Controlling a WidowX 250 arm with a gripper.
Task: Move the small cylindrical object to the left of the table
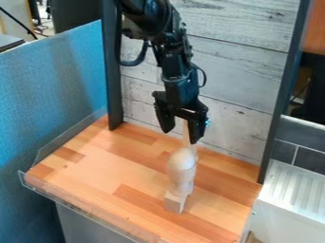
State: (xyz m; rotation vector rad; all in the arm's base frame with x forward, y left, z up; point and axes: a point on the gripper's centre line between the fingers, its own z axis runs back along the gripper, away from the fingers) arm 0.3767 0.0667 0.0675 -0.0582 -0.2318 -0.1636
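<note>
The gripper point(180, 136) hangs over the back right half of the wooden table point(108, 166), open, its two fingers pointing down. A thin pale wooden rod point(185, 135) stands upright in the gap, nearer the right finger; whether it touches that finger I cannot tell. Below the rod is a rounded, turned wooden piece point(181, 166), which narrows downward to a small squarish wooden block point(175, 202) on the table. These parts line up as one upright column. Which of them is the small cylindrical object is unclear.
A clear raised edge point(82, 212) runs along the table's front and left sides. Behind stands a grey plank wall point(234, 90) between dark posts, with a blue partition point(54, 95) at the left and a white ribbed surface point(295, 190) at the right.
</note>
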